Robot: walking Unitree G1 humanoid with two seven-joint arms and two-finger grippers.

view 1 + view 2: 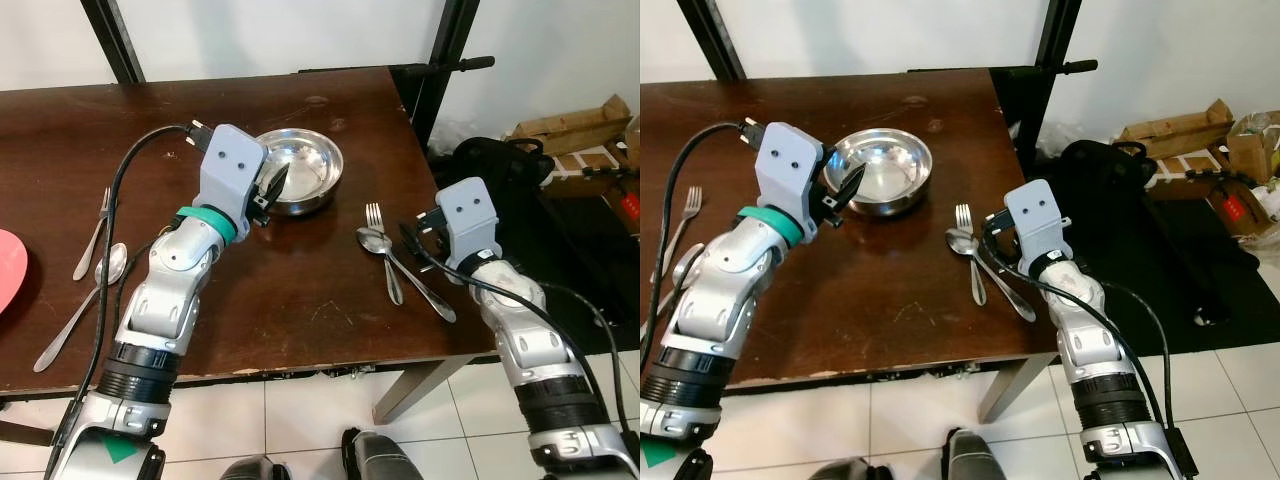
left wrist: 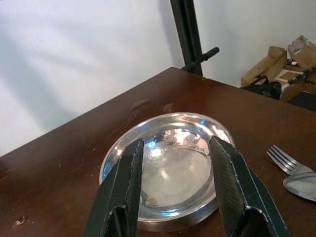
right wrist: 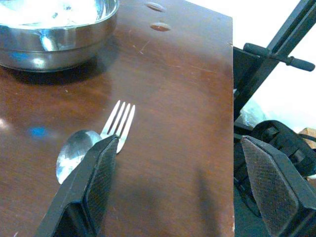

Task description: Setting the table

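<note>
The left pincer (image 1: 272,190) is held released just above the near rim of the steel bowl (image 1: 300,170), its two black fingers (image 2: 123,187) spread and nothing between them. In the left wrist view the bowl (image 2: 168,168) is framed between those fingers, with a little glare on its shiny inside; this view also catches the tines of a fork (image 2: 286,160) and the tip of a spoon (image 2: 301,185) beside it.

The right pincer (image 1: 415,240) is likewise released, its fingers (image 3: 94,182) set wide apart, and is held low at the right edge of the table (image 1: 300,290). In the right wrist view one finger is seen over the table beside the fork (image 3: 118,121) and spoon (image 3: 74,155), while the other finger hangs past the table's right edge, over the dark things on the floor.

From the head views, the bowl is placed toward the far right corner of the table. The fork (image 1: 382,250) and spoon (image 1: 400,265) are laid crossed, the spoon over the fork, between the bowl and the right edge. A second fork (image 1: 95,235) and second spoon (image 1: 85,305) are laid near the left edge, just beside a red plate (image 1: 10,268) cut off by the frame. Bare table is left along the near edge and the far left. Cardboard boxes (image 1: 575,125) and a black bag (image 1: 500,160) are seen on the floor beyond the right edge.
</note>
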